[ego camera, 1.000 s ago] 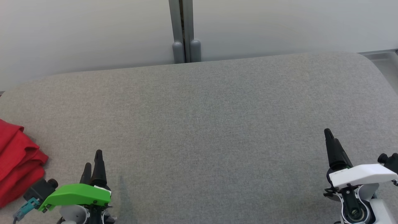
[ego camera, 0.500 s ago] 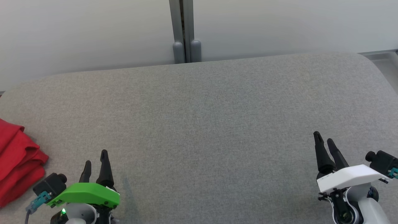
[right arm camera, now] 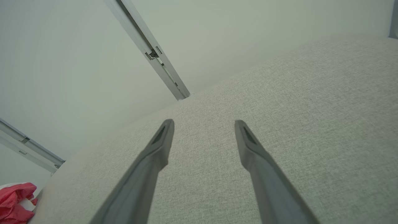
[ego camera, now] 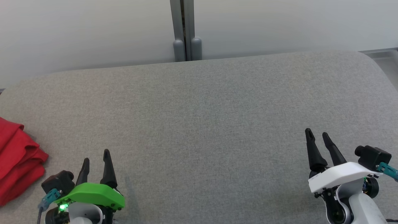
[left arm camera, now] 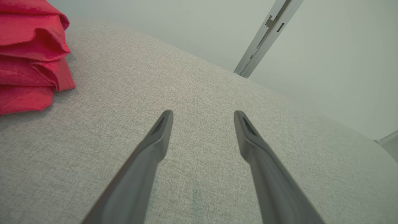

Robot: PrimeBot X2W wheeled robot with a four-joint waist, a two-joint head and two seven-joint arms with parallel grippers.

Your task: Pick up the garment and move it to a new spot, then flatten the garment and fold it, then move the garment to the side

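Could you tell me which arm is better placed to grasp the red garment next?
Probably the left. The left gripper is open and sits near the red garment at the left edge of the grey surface; the right gripper is far across the other side.

The red cloth garment (ego camera: pixel 17 161) lay folded in stacked layers at the left edge of the head view, on the grey fabric surface (ego camera: pixel 205 118), its folds bunched.
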